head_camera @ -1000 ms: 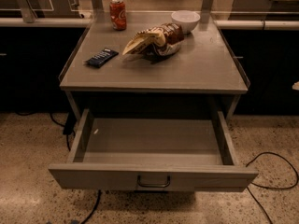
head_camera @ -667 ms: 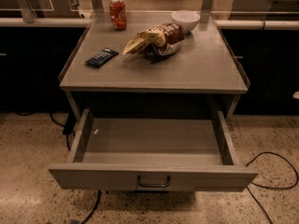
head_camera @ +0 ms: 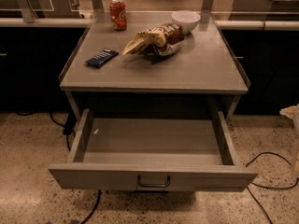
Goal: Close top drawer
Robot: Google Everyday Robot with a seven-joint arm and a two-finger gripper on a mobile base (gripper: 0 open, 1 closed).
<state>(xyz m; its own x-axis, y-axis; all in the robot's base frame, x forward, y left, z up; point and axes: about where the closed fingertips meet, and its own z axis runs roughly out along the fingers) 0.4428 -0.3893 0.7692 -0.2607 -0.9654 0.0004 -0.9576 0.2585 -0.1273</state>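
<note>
The top drawer (head_camera: pixel 154 176) is a wide shallow grey metal drawer. It stands pulled far out from under the grey table top (head_camera: pixel 187 69). Its inside is empty, and its front panel carries a small dark wire handle (head_camera: pixel 153 182) at centre. Only a pale part of my gripper (head_camera: pixel 290 113) shows, at the right edge of the camera view. It is level with the drawer's back right corner and apart from the drawer. No other drawers show.
On the table top lie a red soda can (head_camera: pixel 118 14), a white bowl (head_camera: pixel 185 20), a chip bag (head_camera: pixel 154 40) and a dark snack bar (head_camera: pixel 102 57). Black cables (head_camera: pixel 268 181) run over the speckled floor on both sides. Dark cabinets flank the table.
The pale part of my gripper has come a little further into view at the right edge and sits lower. The drawer and the things on the table have not moved.
</note>
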